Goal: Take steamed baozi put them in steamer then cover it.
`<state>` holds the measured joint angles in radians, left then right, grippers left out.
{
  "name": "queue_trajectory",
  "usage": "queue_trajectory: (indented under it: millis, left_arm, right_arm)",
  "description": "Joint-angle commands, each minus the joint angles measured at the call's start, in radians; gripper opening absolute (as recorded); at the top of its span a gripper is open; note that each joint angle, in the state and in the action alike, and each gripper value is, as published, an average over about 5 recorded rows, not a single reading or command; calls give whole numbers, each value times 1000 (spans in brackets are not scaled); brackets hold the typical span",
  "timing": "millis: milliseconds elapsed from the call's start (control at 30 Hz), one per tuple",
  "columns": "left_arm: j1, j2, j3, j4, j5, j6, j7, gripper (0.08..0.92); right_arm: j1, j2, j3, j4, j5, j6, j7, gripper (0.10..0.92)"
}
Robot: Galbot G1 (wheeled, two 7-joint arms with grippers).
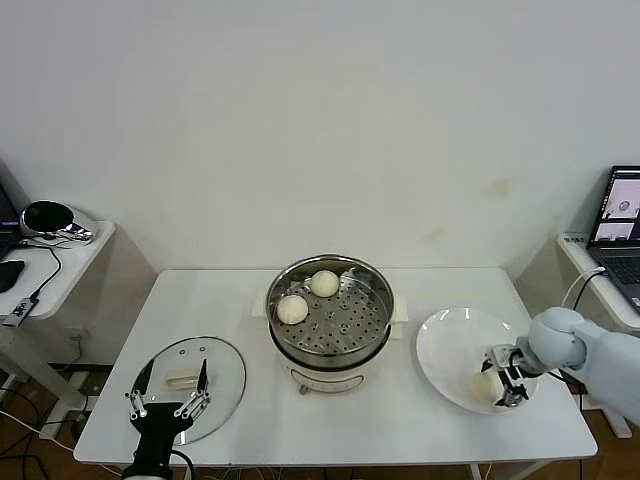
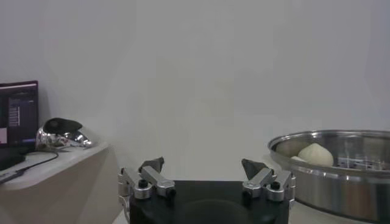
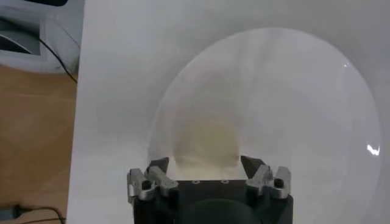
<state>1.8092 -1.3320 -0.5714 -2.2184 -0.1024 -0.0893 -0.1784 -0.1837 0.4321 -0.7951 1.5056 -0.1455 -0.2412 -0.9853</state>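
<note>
steamer (image 1: 330,315) is sitting at the middle of the white table (image 1: 230,300), its shiny steel pot resting on a white base, uncovered, with the perforated tray showing inside. two steamed baozi are lying on that tray toward the robot's left side of the pot: one (image 1: 324,283) at the far rim and one (image 1: 292,309) a little nearer, close together but apart. in the left wrist view the pot's rim (image 2: 332,158) is showing with one bun (image 2: 315,154) rising above it. the white plate (image 1: 450,350) is sitting just beside the steamer on the robot's right, and a third bun (image 1: 486,387) is lying in its near part. the right gripper (image 1: 506,380) is reaching down into the plate with its fingers standing on either side of this bun; in the right wrist view the bun (image 3: 204,146) is filling the gap between the two fingertips (image 3: 157,165), and the fingers are closing around it, though whether they are pressing on it yet cannot be told. the cover (image 1: 215,365), a clear glass lid with a cream handle (image 1: 181,378) at its centre, is lying flat on the table to the robot's left of the steamer. the left gripper (image 1: 168,395) is hovering over the cover's near edge with its fingers spread wide and holding nothing.
</note>
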Motion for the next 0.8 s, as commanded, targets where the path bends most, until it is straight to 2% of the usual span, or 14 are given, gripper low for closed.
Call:
queue_trajectory:
  millis: [33, 167, 500, 800]
  left_arm:
    - [0, 1, 1, 0, 0, 0, 0, 823]
    - [-1, 1, 2, -2, 0, 0, 0, 823]
    - [-5, 8, 4, -2, -4, -2, 0, 823]
    - [-11, 14, 7, -1, -8, -2, 1, 823]
  right_arm:
    - [-24, 9, 27, -16, -5, 1, 3, 646]
    - [20, 5, 20, -13, 14, 4, -11, 615]
    - [306, -18, -37, -19, 141, 28, -83, 611]
    - [743, 97, -234, -47, 303, 49, -126, 618]
